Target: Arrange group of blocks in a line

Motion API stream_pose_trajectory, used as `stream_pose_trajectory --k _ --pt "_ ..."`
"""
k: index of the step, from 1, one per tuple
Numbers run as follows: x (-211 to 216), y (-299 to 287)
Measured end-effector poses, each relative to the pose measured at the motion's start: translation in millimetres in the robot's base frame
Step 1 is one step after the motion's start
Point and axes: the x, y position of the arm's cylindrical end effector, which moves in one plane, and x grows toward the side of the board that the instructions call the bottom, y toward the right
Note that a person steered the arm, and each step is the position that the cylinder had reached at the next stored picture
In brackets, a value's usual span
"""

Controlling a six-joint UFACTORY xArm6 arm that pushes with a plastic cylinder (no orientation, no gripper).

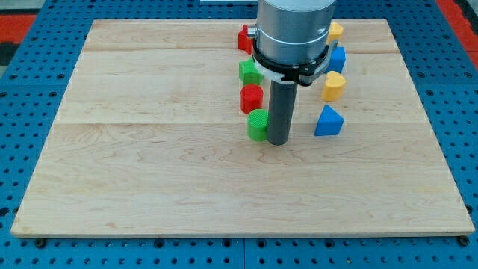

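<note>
My tip (278,141) rests on the board just to the right of a green cylinder (258,124), close to or touching it. Above that cylinder stand a red cylinder (252,98) and a green block (250,72), forming a short column. A red block (244,38) sits near the view's top, partly hidden by the arm. To the right lie a blue triangular block (328,121), a yellow block (333,85), a blue block (338,58) and a yellow block (335,31) at the top, in a second rough column.
The wooden board (149,164) lies on a blue perforated table (22,112). The arm's grey body (293,30) hides part of the board's top middle.
</note>
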Motion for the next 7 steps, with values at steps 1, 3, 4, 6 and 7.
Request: stream_pose_trajectory --k 1,3,4,6,7 --pt "-9 0" --pt "-45 32" --pt "-45 -18" --pt "-45 2" --pt "-62 2"
